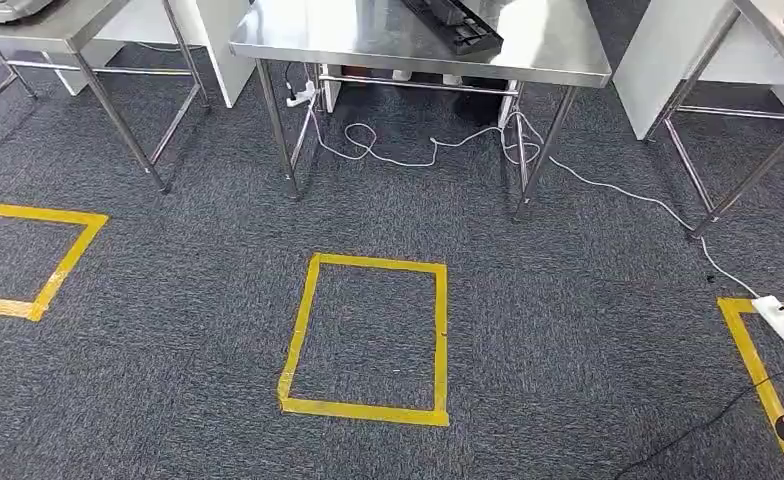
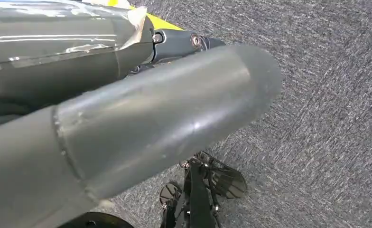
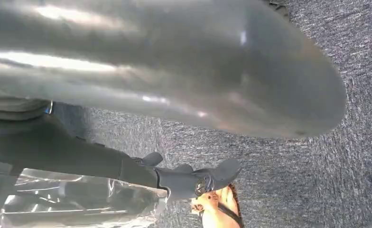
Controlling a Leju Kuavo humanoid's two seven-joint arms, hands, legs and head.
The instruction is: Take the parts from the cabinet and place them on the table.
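Partly cropped steel table (image 1: 558, 45), black tray (image 1: 458, 25) cut off

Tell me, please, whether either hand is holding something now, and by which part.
Nothing seems held: the left hand and the right hand hang open over the carpet, with no part in either.

Tape square (image 1: 366, 338) on floor (image 1: 568, 330) before middle surface (image 1: 528, 45); cable (image 1: 418, 150) beneath it; power strip (image 1: 780, 318) far right.
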